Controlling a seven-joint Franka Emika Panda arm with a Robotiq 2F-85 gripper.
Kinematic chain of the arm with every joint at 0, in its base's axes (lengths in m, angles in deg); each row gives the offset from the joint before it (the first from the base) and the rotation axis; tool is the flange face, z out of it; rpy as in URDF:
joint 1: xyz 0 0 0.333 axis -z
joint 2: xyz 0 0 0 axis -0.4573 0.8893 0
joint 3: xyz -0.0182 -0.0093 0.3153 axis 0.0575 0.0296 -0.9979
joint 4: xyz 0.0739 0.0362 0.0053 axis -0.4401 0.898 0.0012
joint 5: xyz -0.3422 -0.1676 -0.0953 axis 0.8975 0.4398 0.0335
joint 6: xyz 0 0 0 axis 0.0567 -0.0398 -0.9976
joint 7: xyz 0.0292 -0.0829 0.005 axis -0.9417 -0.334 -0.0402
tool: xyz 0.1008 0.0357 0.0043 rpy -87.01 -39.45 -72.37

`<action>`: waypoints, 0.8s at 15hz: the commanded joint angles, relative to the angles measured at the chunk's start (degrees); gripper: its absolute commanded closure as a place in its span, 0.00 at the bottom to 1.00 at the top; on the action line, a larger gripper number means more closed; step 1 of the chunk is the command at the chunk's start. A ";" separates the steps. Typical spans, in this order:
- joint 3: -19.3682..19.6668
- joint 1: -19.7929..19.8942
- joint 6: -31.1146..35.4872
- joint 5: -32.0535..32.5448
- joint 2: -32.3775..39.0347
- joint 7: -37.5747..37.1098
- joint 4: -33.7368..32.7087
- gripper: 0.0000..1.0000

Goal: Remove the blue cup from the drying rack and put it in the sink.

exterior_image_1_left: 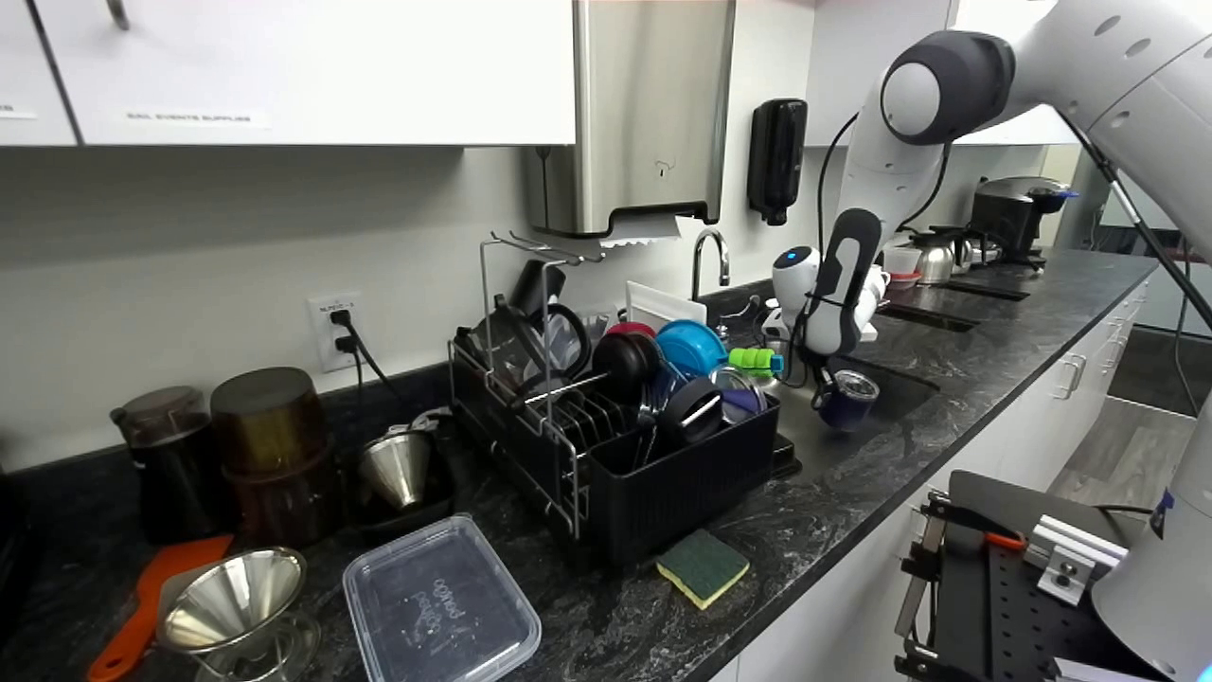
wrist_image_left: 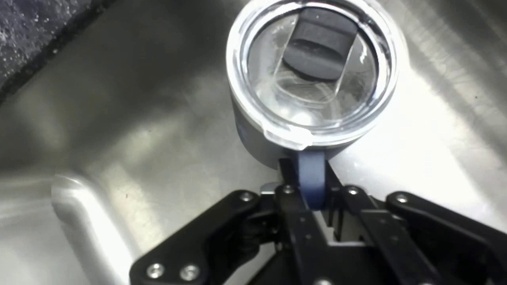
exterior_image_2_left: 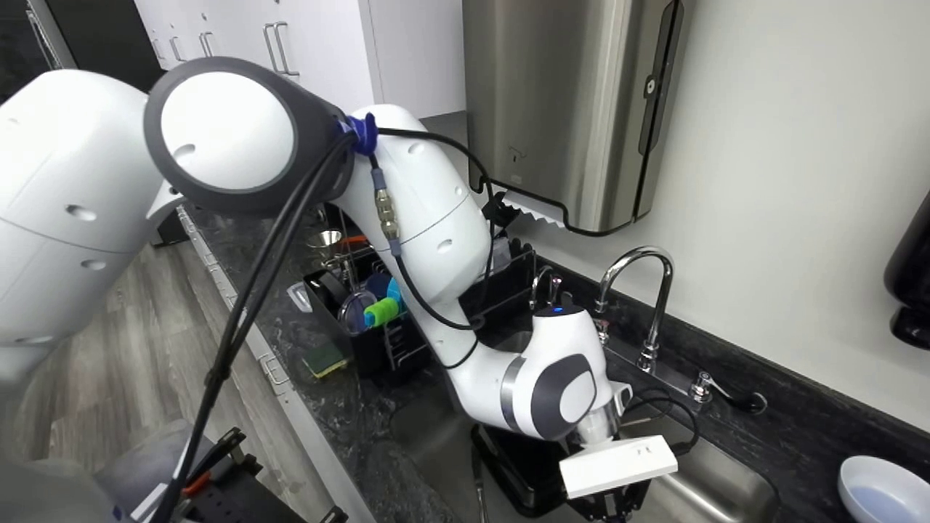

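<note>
In an exterior view, the tool (exterior_image_1_left: 824, 386) holds the blue cup (exterior_image_1_left: 846, 409) above or inside the sink (exterior_image_1_left: 901, 390); I cannot tell how deep. The drying rack (exterior_image_1_left: 663, 511), loaded with dishes (exterior_image_1_left: 691, 346), stands on the table (exterior_image_1_left: 606, 616) at nine o'clock from the cup, and a green and yellow sponge (exterior_image_1_left: 703, 566) lies near the rack, at about five o'clock from it. In an exterior view, the arm (exterior_image_2_left: 436, 218) passes before the rack, which is between ten and eleven o'clock from the tool; a metal faucet (exterior_image_2_left: 657, 312) stands at about twelve o'clock, a white bowl (exterior_image_2_left: 883, 490) sits on the table at three o'clock, and the cup is hard to make out. In the wrist view, the two fingers (wrist_image_left: 288, 174) of the tool are clamped on the handle (wrist_image_left: 312, 174) of the cup, one from each side. The cup is at twelve o'clock from the tool, its clear lid (wrist_image_left: 305, 107) with a dark slider (wrist_image_left: 321, 45) facing the camera. Around it is the metal of the sink.
</note>
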 commanded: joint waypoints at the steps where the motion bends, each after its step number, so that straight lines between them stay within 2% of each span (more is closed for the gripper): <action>1: 5.85 -5.23 3.72 7.57 2.89 -4.73 0.74 0.96; 5: 7.74 -7.18 4.95 16.02 4.88 -10.21 1.34 0.96; 12: 5.58 -6.32 2.61 28.56 3.46 -17.11 2.07 0.96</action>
